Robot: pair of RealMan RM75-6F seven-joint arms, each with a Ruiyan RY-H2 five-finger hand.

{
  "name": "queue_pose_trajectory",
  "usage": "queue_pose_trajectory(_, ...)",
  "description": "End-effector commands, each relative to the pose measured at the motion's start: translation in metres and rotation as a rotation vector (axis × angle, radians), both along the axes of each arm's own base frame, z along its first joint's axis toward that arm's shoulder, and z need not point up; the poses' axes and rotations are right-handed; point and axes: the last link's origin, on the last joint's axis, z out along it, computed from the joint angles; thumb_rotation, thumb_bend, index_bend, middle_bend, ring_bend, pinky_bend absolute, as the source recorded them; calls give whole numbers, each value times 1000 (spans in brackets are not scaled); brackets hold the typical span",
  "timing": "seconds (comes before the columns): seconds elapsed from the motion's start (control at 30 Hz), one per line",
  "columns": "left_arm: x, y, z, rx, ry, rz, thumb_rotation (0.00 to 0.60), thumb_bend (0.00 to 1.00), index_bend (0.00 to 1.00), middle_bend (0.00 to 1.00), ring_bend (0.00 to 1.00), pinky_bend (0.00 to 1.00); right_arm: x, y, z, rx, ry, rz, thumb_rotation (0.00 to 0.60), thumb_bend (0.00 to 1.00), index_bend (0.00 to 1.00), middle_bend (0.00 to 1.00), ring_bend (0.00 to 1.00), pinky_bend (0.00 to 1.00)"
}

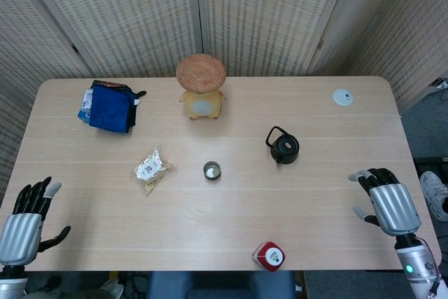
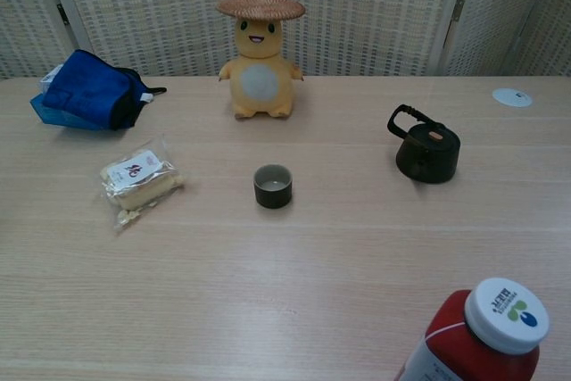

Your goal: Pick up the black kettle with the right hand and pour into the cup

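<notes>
Head view: right hand (image 1: 387, 203) hovers over the right edge of the surface (image 1: 336, 222), fingers spread, holding nothing. It sits well apart from the kettle (image 1: 283, 147), on the near-right side of it. Left hand (image 1: 24, 224) is at the near-left corner, fingers also spread and empty. Kettle stands upright right of centre, handle arching toward the far-left. Cup (image 1: 211, 170) stands near mid-surface, left of the kettle and slightly nearer, well apart from it. Snack packet (image 1: 150, 169) lies left of the cup. Blue bag (image 1: 108, 106) is at the far left. Yellow toy (image 1: 201, 89) with a woven hat stands at the far centre. White disc (image 1: 342, 97) lies far right. Red bottle (image 1: 269, 255) with a white cap stands at the near edge, right of centre.

Chest view: neither hand shows here. Kettle (image 2: 426, 147) is upright on the right, lid on, handle raised to its left. Cup (image 2: 272, 186) sits centre, open side up; contents can't be told. Toy (image 2: 260, 55) stands behind the cup, facing the camera. Packet (image 2: 139, 179) lies left of the cup, bag (image 2: 89, 90) beyond it at the far left. Disc (image 2: 512, 96) lies flat at the far right. Bottle (image 2: 483, 335) fills the near-right corner, close to the lens. Surface (image 2: 268, 292) is light wood grain.
</notes>
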Motion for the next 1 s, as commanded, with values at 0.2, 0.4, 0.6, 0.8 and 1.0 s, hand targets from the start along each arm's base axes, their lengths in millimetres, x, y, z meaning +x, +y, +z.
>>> queue_pose_trajectory(0.2,-1,-2,0,2,-2,3,600,221,95,0,0,0,28,-42,-11,112,31,64,600,282,310,321,234,239)
queue_pose_trajectory(0.4,-2,-4,2,5,-1,5,600,222,95,0,0,0,51,-81,-26,200,53,111,600,539,300,321,234,239)
queue_pose_trajectory(0.6,-3,-7,4,12,1,12,600,222,95,0,0,0,71,-117,-46,266,81,137,600,640,300,342,234,239)
queue_pose_trajectory(0.8,-2,-8,6,18,3,12,600,222,95,0,0,0,87,-146,-69,305,104,153,600,571,300,352,234,237)
queue_pose_trajectory(1.0,-3,-10,7,20,5,18,600,222,98,0,0,0,100,-171,-93,339,142,152,600,203,300,343,234,202)
